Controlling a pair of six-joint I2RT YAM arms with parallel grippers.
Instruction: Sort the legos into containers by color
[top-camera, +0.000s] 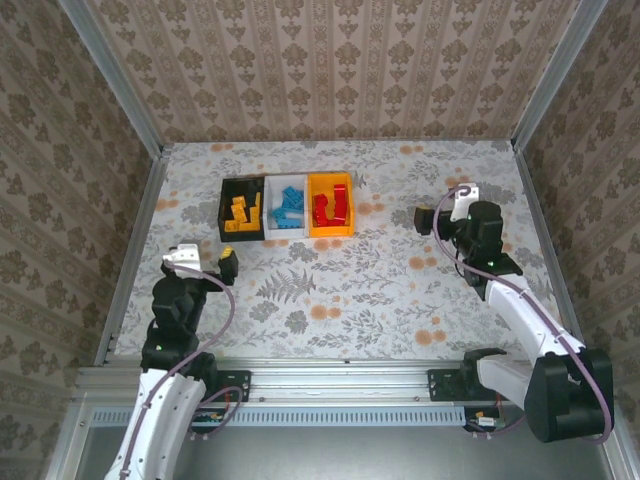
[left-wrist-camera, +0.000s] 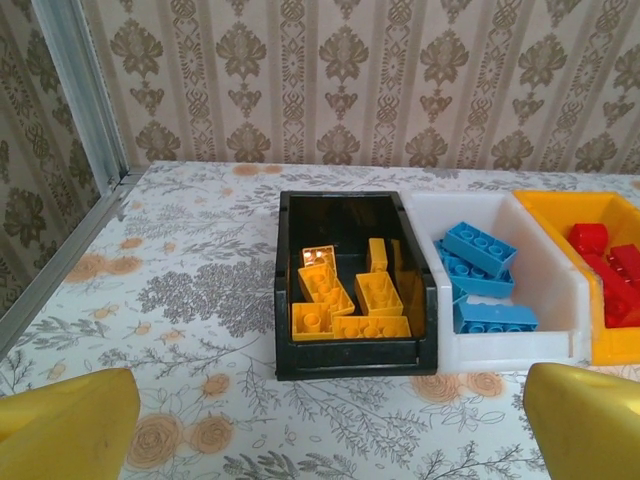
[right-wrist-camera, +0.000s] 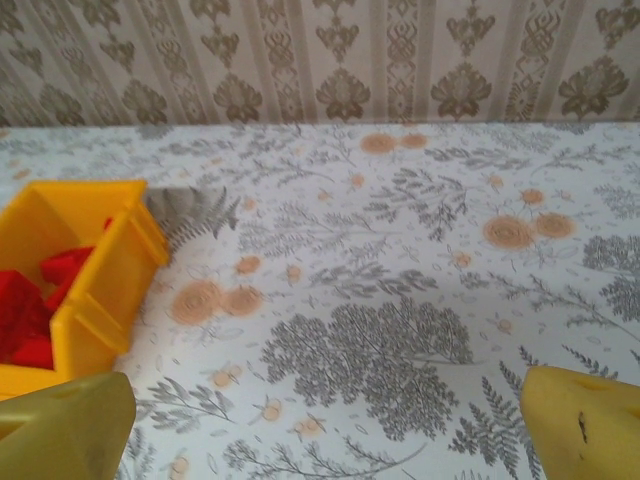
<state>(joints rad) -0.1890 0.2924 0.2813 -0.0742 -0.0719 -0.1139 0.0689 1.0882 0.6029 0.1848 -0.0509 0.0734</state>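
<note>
Three containers stand side by side at the back middle of the table. The black bin (top-camera: 225, 208) (left-wrist-camera: 350, 360) holds several orange legos (left-wrist-camera: 345, 300). Several blue legos (left-wrist-camera: 480, 270) lie in the white bin (top-camera: 270, 205) (left-wrist-camera: 510, 345). The orange-yellow bin (top-camera: 331, 231) (left-wrist-camera: 560, 205) (right-wrist-camera: 110, 270) holds red legos (left-wrist-camera: 610, 270) (right-wrist-camera: 30, 310). My left gripper (top-camera: 228, 265) (left-wrist-camera: 330, 430) hangs open in front of the black bin, nothing between its yellow fingers. My right gripper (top-camera: 425, 218) (right-wrist-camera: 325, 430) is open and empty over bare table, to the right of the orange-yellow bin.
The floral tablecloth (top-camera: 400, 290) spreads around the bins. Patterned walls with metal corner posts (top-camera: 130, 100) enclose the table at the back and both sides. A metal rail (top-camera: 340, 375) runs along the near edge by the arm bases.
</note>
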